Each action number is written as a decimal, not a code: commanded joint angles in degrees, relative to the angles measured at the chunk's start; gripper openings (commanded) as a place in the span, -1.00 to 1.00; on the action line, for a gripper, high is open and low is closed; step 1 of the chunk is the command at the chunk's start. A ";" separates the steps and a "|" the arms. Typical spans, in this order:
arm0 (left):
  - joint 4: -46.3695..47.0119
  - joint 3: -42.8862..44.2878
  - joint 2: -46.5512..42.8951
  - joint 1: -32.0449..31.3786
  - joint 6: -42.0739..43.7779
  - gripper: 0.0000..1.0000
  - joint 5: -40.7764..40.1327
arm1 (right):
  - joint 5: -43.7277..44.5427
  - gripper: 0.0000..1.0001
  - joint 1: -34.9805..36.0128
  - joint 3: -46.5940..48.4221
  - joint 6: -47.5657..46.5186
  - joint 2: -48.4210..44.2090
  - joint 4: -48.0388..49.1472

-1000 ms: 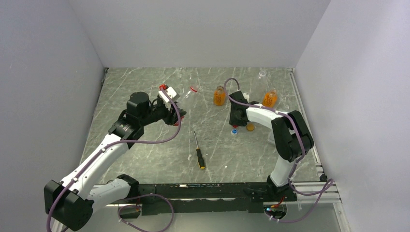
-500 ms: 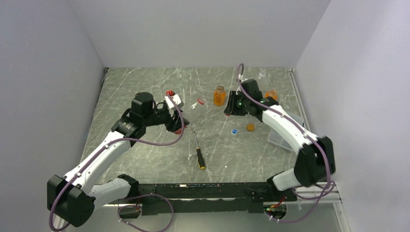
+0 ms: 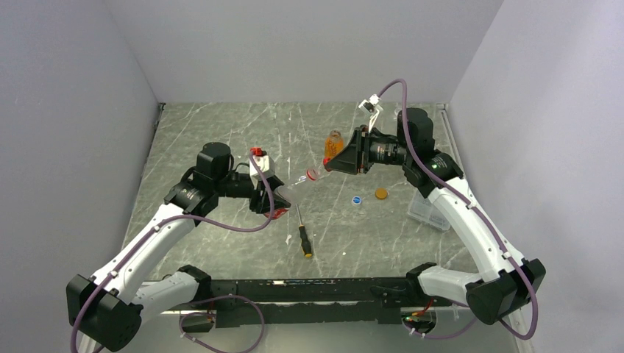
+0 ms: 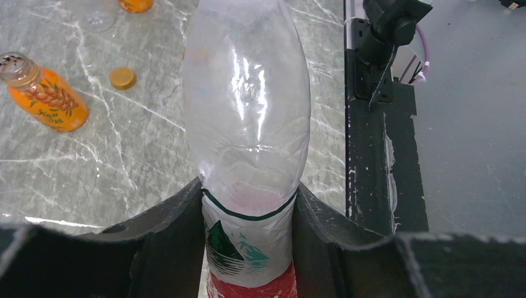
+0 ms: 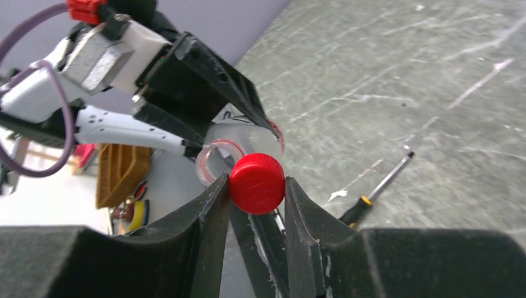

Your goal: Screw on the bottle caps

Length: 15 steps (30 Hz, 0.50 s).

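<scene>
Nearest the arm bases, the screwdriver [image 3: 302, 234] lies flat on the table [image 3: 221, 132], out of play. Just beyond it, our left gripper [image 3: 268, 198] is clamped around the clear bottle [image 3: 294, 184]. The jaws are about half open on the labelled lower body, and the open neck is raised off the table and angled toward the other arm. We judge this bottle to be empty, light and thin-walled. It will dent if we squeeze harder and twist in the jaws if we squeeze less. The stiffer labelled band near the base looks like the right place to hold it, leaving the neck free.

A little further out, the blue cap [image 3: 357, 199] and an orange cap [image 3: 381, 193] rest loose on the table. Above them, our right gripper [image 5: 255, 186] pinches the red cap [image 5: 257, 183] across its rim, jaws about a third open on it. The cap sits just beside the bottle's mouth, off-centre and not seated. We cannot tell whether they touch. The cap is small, rigid and probably slick, so it has to meet the threads squarely before we turn it.

Farthest back, an uncapped amber bottle [image 4: 46, 93] stands waiting.
</scene>
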 commanded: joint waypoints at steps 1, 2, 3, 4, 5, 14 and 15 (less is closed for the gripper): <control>1.37 1.43 -1.67 -0.13 0.74 -0.22 4.64 | -9.24 -0.64 -0.02 1.41 2.73 -0.12 6.59; 1.27 1.49 -1.61 -0.13 0.80 -0.23 4.73 | -9.96 -0.63 -0.02 1.40 3.12 -0.07 7.23; 1.23 1.55 -1.59 -0.13 0.88 -0.24 4.83 | -10.53 -0.62 -0.02 1.44 3.48 0.01 7.77; 1.14 1.64 -1.51 -0.13 1.03 -0.25 4.87 | -11.19 -0.62 0.25 1.52 3.70 0.32 8.06; 1.25 1.68 -1.44 -0.13 1.05 -0.26 4.96 | -11.76 -0.61 0.58 1.75 3.64 0.63 7.99; 2.22 2.13 -1.44 -0.13 0.82 -0.38 5.23 | -12.38 -0.61 2.00 2.88 1.52 2.10 5.43; 2.12 2.12 -1.27 -0.13 0.89 -0.39 5.24 | -12.69 -0.61 2.00 2.81 1.75 2.08 5.74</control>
